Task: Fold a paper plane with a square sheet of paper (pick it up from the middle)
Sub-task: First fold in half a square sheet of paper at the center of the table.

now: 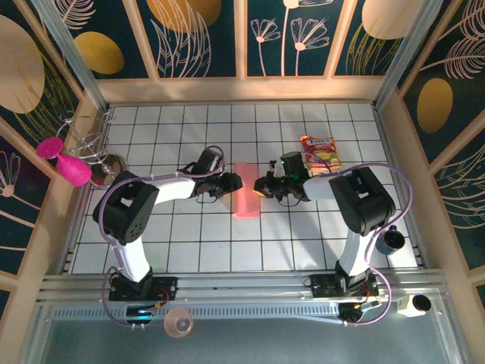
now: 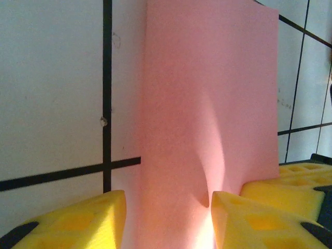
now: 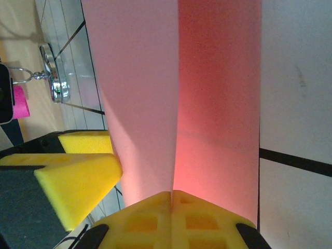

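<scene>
The square sheet of paper [image 1: 246, 190] is salmon pink and stands folded up into a narrow strip on the tiled floor between my two grippers. My right gripper [image 3: 171, 193] is shut on its near edge, and two pink layers [image 3: 218, 93] rise from the pinch. My left gripper [image 2: 168, 199] stands open around the opposite edge of the sheet [image 2: 207, 104]. Its right finger [image 2: 244, 218] dents the paper, and its left finger [image 2: 88, 220] stays just clear. In the top view the left gripper [image 1: 232, 184] and right gripper [image 1: 262, 186] face each other across the sheet.
A red-and-yellow snack packet [image 1: 320, 154] lies just behind the right arm. Magenta discs [image 1: 64, 161] hang on a wire stand [image 1: 92, 144] at the far left. A dark cup [image 1: 392, 241] sits at the right edge. Wooden walls enclose the tiled floor [image 1: 189, 235].
</scene>
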{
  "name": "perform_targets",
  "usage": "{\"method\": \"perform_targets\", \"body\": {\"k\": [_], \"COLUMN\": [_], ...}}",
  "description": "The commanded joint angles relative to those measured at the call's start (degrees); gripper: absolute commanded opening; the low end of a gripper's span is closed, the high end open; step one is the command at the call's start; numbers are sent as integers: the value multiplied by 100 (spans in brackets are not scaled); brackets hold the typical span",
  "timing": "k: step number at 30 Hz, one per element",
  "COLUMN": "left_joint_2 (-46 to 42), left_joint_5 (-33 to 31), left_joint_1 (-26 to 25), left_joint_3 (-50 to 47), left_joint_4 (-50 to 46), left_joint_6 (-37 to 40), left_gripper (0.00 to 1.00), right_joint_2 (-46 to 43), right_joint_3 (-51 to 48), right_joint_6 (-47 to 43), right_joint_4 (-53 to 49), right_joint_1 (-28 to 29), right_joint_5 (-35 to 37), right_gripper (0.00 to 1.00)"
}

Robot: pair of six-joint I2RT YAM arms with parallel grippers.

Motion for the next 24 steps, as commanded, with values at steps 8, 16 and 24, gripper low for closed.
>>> {"method": "perform_targets", "body": {"k": [8, 16, 24], "left_joint_2": [342, 559, 922], "left_joint_5": [-395, -748, -784], "left_joint_1": [-135, -140, -148], "left_joint_3": [323, 118, -187], "left_joint_4": [-720, -761, -657], "left_joint_6": [245, 466, 678], "left_gripper": [34, 27, 30], "right_joint_2": [57, -1122, -1962], "right_joint_3": [69, 99, -440], "right_joint_6": [-2, -570, -631], "right_joint_4": [50, -1140, -1070], "right_joint_1": [18, -183, -577], "right_joint_5": [-36, 1334, 2148], "right_gripper": [12, 35, 35]}}
